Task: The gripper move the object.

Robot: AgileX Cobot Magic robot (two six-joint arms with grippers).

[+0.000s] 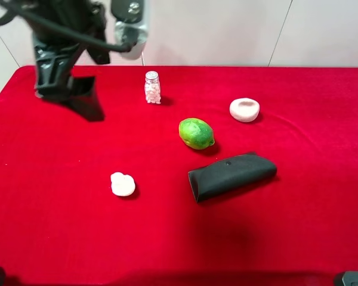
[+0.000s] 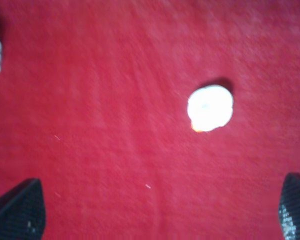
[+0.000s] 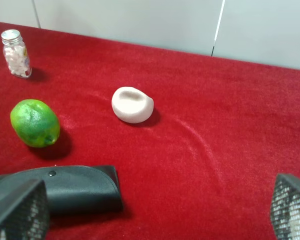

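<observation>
- While the left gripper (image 1: 77, 98) hangs over the far-left part of the red cloth (image 1: 48, 226), you see its fingers (image 2: 17, 212) spread wide with nothing between them.
- Find the white knob (image 1: 123, 183) lying alone nearer the front, and the pill bottle (image 1: 152, 87) upright toward the back.
- Locate the lime (image 1: 196, 133) near the middle of the cloth, free of both grippers.
- Note the dark pouch (image 1: 231, 176) just in front of the lime and the white dish (image 1: 244, 109) behind it to the right.
- Check the right gripper (image 3: 155, 212): its fingers (image 3: 290, 212) stand wide apart, empty.
</observation>
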